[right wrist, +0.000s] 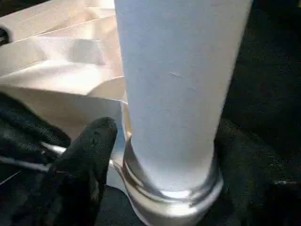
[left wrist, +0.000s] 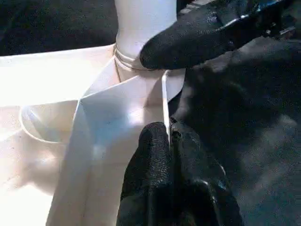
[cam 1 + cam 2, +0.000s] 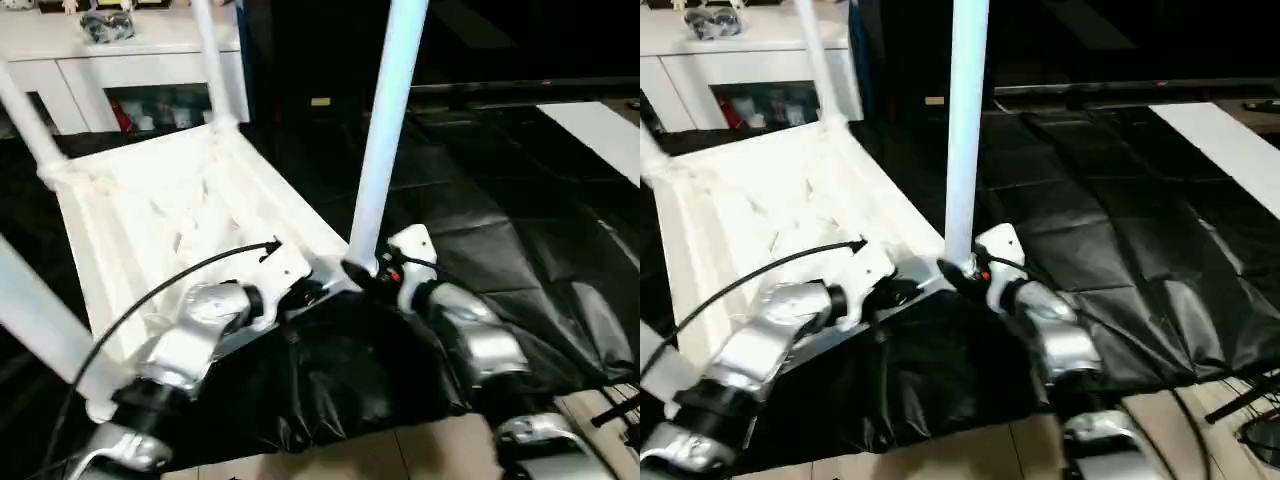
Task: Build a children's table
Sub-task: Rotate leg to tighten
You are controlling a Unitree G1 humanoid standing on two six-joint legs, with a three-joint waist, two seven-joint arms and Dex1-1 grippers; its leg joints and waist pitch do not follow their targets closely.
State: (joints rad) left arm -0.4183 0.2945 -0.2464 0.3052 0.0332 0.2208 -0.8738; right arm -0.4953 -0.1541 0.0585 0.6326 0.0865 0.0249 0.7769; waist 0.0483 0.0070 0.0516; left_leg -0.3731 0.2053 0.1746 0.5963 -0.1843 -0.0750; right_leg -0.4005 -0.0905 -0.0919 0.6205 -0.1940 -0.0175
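The children's table lies upside down on a black sheet, its tabletop's white ribbed underside (image 3: pixel 150 210) facing up. Legs stand in its corners: one at the far corner (image 3: pixel 210 60), one at the far left (image 3: pixel 25 120), one at the near left (image 3: pixel 40 320). The near-right leg (image 3: pixel 385 130) rises from the corner socket closest to my grippers. My left gripper (image 2: pixel 170 136) is shut on the tabletop's thin rim beside that socket. My right gripper (image 1: pixel 164 141) stands open around this leg's base, one finger (image 1: pixel 91 150) close beside the collar.
A white cabinet (image 3: pixel 120 70) stands behind the table at the back left. The black sheet (image 3: pixel 500 220) spreads to the right, with a white board (image 3: pixel 600 130) at its far right. Tiled floor (image 3: pixel 400 450) shows at the near edge.
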